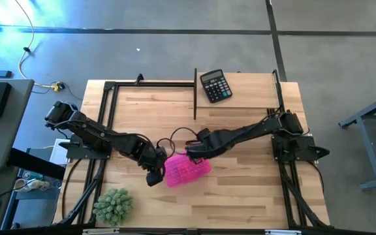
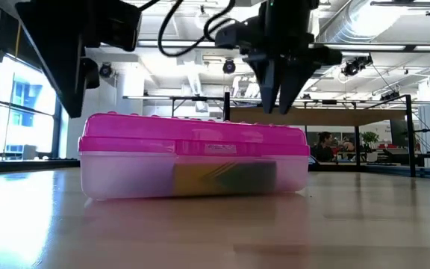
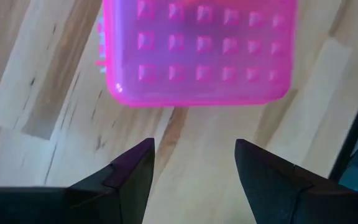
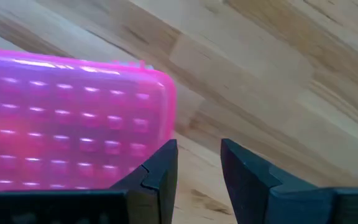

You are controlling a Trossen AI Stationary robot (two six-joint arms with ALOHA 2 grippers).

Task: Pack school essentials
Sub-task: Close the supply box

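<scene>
A pink box (image 1: 188, 171) with a studded pink lid and a clear base lies shut on the table (image 2: 192, 161). Through its clear wall I see a yellow and green shape (image 2: 226, 178); the other stationery is hidden. My left gripper (image 1: 154, 176) is open at the box's left end, its fingers over bare wood (image 3: 194, 165) short of the lid (image 3: 197, 50). My right gripper (image 1: 191, 155) hovers over the box's far edge, pointing down (image 2: 280, 108), with a narrow gap between its fingers (image 4: 199, 165) beside a lid corner (image 4: 163, 93).
A black calculator (image 1: 215, 85) lies near the far edge of the table. A green spiky plant (image 1: 113, 205) stands at the near left corner. Black frame rails (image 1: 195, 91) run along the far half. Bare wood lies to the right of the box (image 1: 253, 183).
</scene>
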